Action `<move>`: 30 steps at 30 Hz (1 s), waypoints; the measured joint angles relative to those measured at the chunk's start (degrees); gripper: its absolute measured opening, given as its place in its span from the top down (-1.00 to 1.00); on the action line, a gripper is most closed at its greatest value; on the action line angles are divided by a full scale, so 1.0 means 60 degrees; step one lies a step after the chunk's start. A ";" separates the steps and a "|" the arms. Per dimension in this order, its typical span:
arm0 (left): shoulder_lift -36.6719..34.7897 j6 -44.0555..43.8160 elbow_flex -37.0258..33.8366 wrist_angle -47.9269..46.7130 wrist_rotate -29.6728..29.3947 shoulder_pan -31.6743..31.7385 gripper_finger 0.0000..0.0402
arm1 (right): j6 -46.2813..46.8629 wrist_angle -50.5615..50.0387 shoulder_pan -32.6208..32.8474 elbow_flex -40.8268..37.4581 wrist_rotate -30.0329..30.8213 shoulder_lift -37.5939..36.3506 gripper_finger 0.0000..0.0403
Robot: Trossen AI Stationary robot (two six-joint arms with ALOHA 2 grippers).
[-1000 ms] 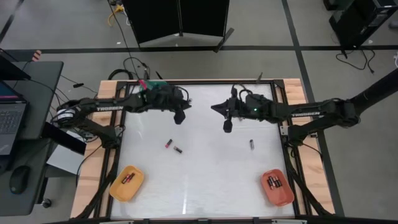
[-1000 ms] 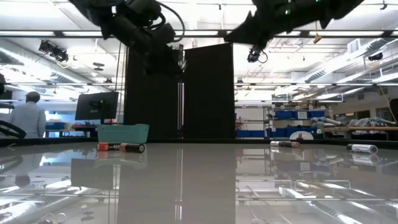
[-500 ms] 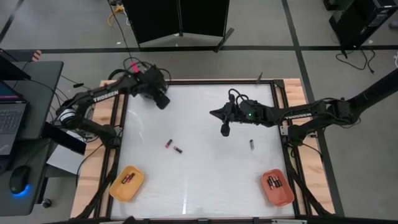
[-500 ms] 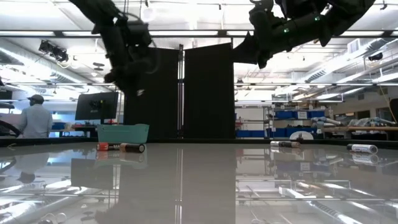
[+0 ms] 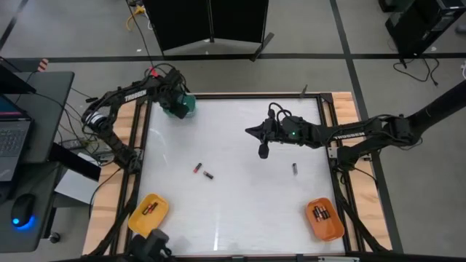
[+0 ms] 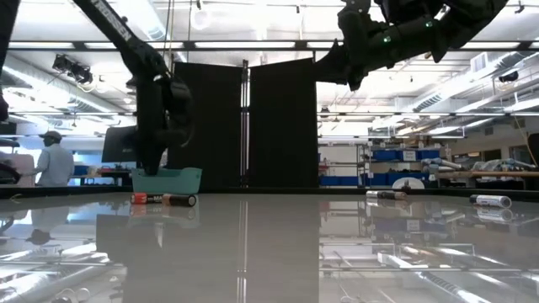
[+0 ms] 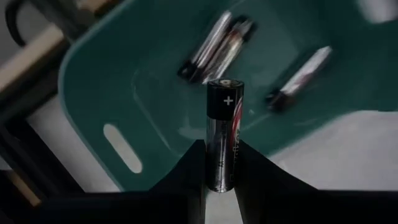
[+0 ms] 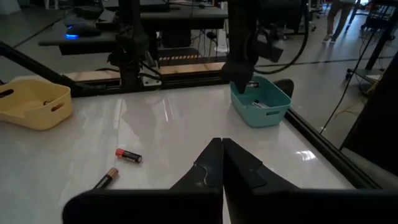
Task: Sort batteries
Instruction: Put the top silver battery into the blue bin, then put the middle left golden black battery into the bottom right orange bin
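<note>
My left gripper (image 5: 175,104) hangs over the green tray (image 5: 188,106) at the table's far left corner, shut on a black-and-silver battery (image 7: 222,118). Several batteries (image 7: 217,46) lie in that tray. Two more batteries (image 5: 197,168) (image 5: 208,175) lie left of the table's middle, and one (image 5: 295,169) lies to the right. My right gripper (image 5: 263,151) hangs shut and empty above the table's middle. My left gripper pinches the battery's rear half (image 7: 221,171) between its two fingers (image 7: 186,177). It points down from above, and the battery lies along the fingers. The plus end (image 7: 227,84) sticks out beyond the fingertips, toward the tray's floor. The battery is clear of the tray.
A yellow tray (image 5: 148,213) with batteries sits at the near left, an orange tray (image 5: 325,219) with batteries at the near right. Wooden rails (image 5: 342,105) frame the table. A person (image 6: 52,160) stands in the room behind.
My left gripper has swung from over the table's far middle toward the far left corner, sunk, and tipped to point down over the green tray. My right gripper has sunk a little.
</note>
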 joint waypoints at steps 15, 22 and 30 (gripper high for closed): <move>0.1281 -0.0036 0.0531 -0.0843 0.0251 0.0177 0.72 | -0.0014 -0.0001 0.0000 0.0000 0.0000 0.0000 0.94; 0.1461 -0.0044 0.1160 -0.1120 0.0251 0.0169 0.57 | -0.0029 -0.0001 0.0000 0.0000 0.0000 0.0000 0.94; 0.1461 -0.0048 0.1496 -0.1267 0.0251 0.0133 0.35 | -0.0036 -0.0002 0.0000 0.0000 0.0000 0.0000 0.94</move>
